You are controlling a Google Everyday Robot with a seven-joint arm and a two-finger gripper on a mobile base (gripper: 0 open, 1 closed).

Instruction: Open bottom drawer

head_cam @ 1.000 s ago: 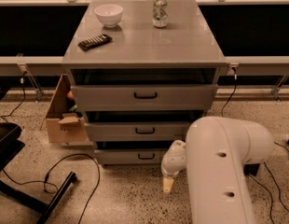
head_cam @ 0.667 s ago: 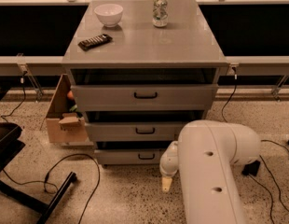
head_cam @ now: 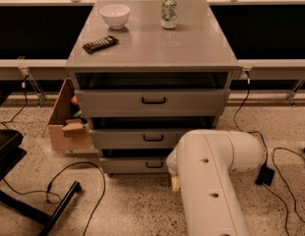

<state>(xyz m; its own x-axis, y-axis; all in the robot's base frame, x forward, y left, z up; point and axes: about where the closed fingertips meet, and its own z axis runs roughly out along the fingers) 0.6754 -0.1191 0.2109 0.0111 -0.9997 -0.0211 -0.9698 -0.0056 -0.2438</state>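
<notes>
Nearest, my white arm (head_cam: 211, 191) fills the lower right of the view. The pincer (head_cam: 175, 182) hangs low by the speckled floor (head_cam: 133, 205), just right of the bottom drawer (head_cam: 125, 165). I cannot tell if it is open or closed. The drawer looks rigid, probably sliding stiffly, so I'd hook its black loop handle (head_cam: 154, 164). Beyond, a bowl (head_cam: 114, 14) and can (head_cam: 168, 12) stand on the bench (head_cam: 157, 50).

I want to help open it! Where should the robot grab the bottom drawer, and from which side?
Grip the small black loop handle in the middle of the bottom drawer, coming straight in from the front: the flat panel offers nothing else to hold. The end effector hangs low, just right of the handle.
</notes>
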